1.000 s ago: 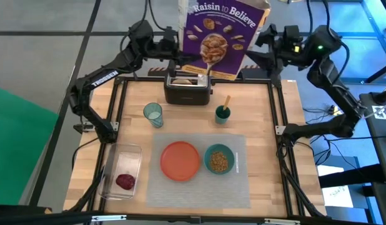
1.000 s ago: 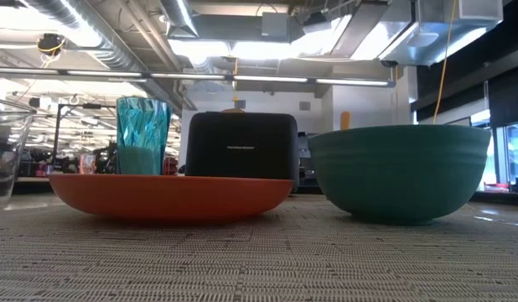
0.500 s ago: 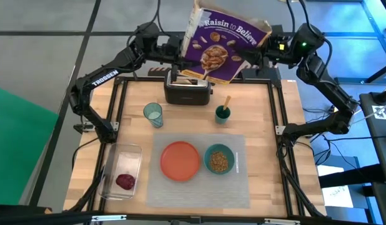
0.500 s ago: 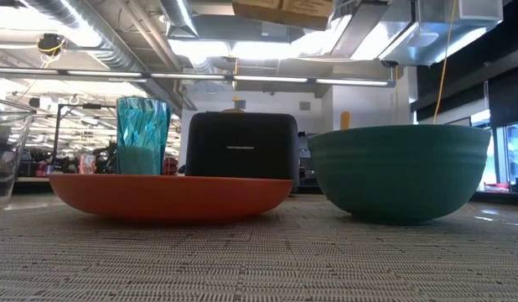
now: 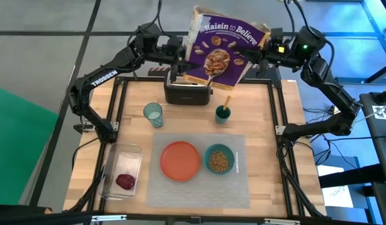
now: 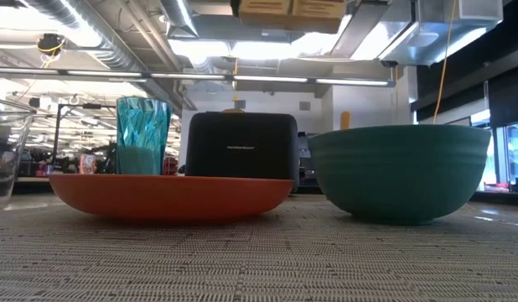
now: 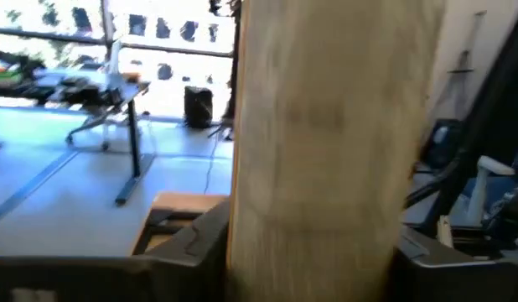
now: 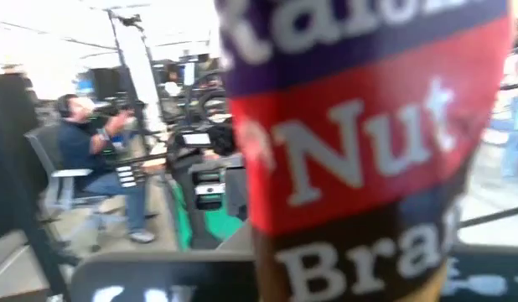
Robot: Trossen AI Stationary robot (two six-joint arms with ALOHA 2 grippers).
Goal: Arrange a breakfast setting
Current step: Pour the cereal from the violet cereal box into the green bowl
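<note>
Box (image 5: pixel 221 47) aloft, tilted above toaster (image 5: pixel 188 90). Right gripper (image 5: pixel 266 51) pinched shut on its right edge; left gripper (image 5: pixel 179 51) at the left edge, grip impossible to tell. Probably light, thin-walled, easily crushed: best gripped across narrow sides. Filled bowl (image 5: pixel 218 160) on mat (image 5: pixel 237 187), beside plate (image 5: pixel 180 160); rigid, likely smooth-rimmed.

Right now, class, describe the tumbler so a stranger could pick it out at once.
Start at the black toaster at the table's far edge. Just in front of it, toward the left arm's side, stands the tumbler on bare wood. It is tall, clear and bluish, unlike the small dark-green cup with a stick.
</note>
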